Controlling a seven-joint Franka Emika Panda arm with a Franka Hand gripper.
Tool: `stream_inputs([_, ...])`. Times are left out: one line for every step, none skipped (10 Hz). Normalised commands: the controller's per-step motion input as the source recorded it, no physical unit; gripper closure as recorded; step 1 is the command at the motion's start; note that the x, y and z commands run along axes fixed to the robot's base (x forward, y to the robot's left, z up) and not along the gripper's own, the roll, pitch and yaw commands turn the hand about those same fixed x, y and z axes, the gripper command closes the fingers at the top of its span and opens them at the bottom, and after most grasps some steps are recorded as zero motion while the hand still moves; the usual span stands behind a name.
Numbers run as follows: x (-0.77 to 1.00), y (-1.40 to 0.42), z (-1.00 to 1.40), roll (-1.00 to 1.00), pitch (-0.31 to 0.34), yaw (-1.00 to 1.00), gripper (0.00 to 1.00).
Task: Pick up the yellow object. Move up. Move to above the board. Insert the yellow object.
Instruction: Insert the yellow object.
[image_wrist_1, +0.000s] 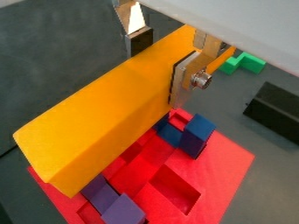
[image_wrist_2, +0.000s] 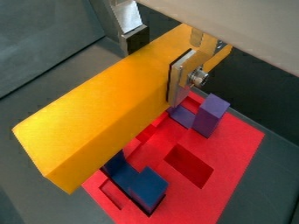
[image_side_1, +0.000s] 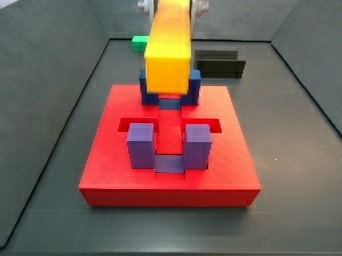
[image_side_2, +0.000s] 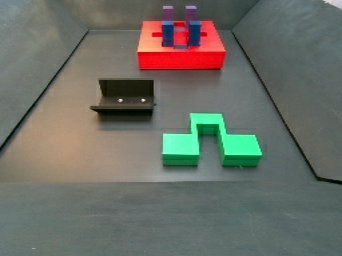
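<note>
Overhead, the pincer (image_wrist_1: 163, 54) grips the yellow object (image_wrist_1: 105, 109) across its narrow width, one silver finger (image_wrist_1: 186, 77) flat against a long face and the other finger (image_wrist_1: 139, 39) just showing past the far edge in both wrist views; the jaws are closed only as far as the bar allows. Held clear of everything below, the yellow object (image_side_1: 168, 45) hangs above the board (image_side_1: 171, 172), lined up over the gap between the posts in a side view. On the red board (image_wrist_2: 239, 162) a blue post (image_wrist_2: 138, 184) and purple posts (image_wrist_2: 201, 112) stand upright beside open cut-out slots (image_wrist_2: 187, 164). Elsewhere on the dark floor, well apart from the board (image_side_2: 183, 52), the black fixture (image_side_2: 124, 98) stands near the middle, with a green notched block (image_side_2: 210, 140) lying nearer the camera and untouched. From that side view the pincer itself is only partly in frame.
</note>
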Motion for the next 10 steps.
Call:
stream_inputs([0.0,0.0,-0.4,-0.17,0.0,0.0,1.0])
stream_inputs([-0.04,0.0,-0.33,-0.19,0.0,0.0,1.0])
stream_inputs([0.0,0.0,-0.19,-0.13,0.0,0.0,1.0])
stream_inputs([0.05,0.0,-0.07,0.0,0.006,0.0,1.0])
stream_inputs([0.31,0.0,-0.04,0.03,0.027,-0.03,1.0])
stream_inputs([0.39,0.0,-0.11,0.04,0.011,-0.04,1.0])
stream_inputs([0.33,0.0,-0.19,0.1,0.0,-0.03,1.0])
stream_inputs([0.27,0.0,-0.28,0.16,0.003,0.0,1.0])
stream_inputs([0.14,0.0,-0.33,0.18,0.0,0.0,1.0])
stream_inputs([0.01,0.0,-0.35,0.25,0.001,0.01,1.0])
